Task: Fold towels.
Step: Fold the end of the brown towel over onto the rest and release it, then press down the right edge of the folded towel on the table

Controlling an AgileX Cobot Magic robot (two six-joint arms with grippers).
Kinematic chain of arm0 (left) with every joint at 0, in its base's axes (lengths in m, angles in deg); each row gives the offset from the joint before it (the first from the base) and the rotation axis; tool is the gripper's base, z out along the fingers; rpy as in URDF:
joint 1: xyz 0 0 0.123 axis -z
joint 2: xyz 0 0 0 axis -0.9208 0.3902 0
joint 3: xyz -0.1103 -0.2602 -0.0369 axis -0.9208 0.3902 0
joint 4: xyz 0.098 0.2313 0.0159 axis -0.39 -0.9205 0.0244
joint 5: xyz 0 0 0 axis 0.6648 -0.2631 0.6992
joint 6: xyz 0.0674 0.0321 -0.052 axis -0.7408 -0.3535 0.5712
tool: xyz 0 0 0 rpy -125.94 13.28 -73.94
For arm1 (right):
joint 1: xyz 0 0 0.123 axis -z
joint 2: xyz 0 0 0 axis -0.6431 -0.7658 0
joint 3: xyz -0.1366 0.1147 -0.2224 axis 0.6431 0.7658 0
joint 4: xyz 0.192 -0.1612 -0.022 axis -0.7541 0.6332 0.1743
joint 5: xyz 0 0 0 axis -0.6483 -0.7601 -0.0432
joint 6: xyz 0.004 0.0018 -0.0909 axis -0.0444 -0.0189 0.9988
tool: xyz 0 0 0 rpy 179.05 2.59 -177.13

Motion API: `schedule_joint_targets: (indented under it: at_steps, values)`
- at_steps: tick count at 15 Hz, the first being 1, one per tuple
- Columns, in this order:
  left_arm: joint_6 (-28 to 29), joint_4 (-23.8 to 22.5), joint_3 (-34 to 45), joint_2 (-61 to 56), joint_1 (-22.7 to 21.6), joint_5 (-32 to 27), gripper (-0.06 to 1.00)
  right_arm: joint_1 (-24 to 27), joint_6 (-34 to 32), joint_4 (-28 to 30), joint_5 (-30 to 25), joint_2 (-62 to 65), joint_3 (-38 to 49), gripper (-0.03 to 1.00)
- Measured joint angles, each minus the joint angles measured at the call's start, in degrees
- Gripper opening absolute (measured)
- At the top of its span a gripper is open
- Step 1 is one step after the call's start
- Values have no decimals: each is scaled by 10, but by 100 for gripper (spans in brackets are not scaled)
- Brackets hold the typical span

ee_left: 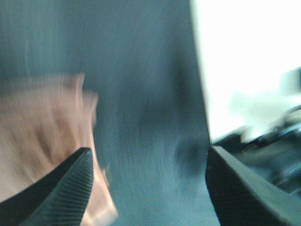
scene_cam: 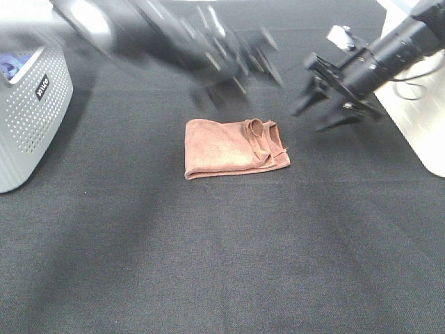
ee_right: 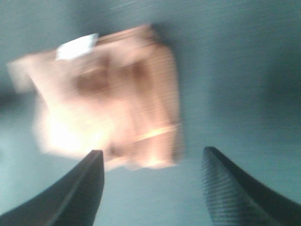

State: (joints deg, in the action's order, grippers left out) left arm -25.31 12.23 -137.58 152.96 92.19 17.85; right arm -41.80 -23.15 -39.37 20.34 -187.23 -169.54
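A brown towel lies folded in a small rectangle on the black table, with bunched edges at its right side. It shows blurred in the left wrist view and in the right wrist view. My left gripper is blurred by motion, raised behind the towel, with its fingers spread and nothing between them. My right gripper hangs to the right of the towel, open and empty, its fingers spread.
A grey perforated basket stands at the left edge of the table. A white box-like object stands at the right edge. The black cloth covers the table in front of the towel.
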Motion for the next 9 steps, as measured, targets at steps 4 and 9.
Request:
schedule_joint_targets:
  at_steps: [4, 9]
  values:
    - [-49, -30, -1, -54, -72, -2, 65, -92, 28, -56, 13, 5, 0, 58]
    - [-49, -37, -1, -61, -96, -47, 65, -154, 57, -103, 139, -38, 0, 58]
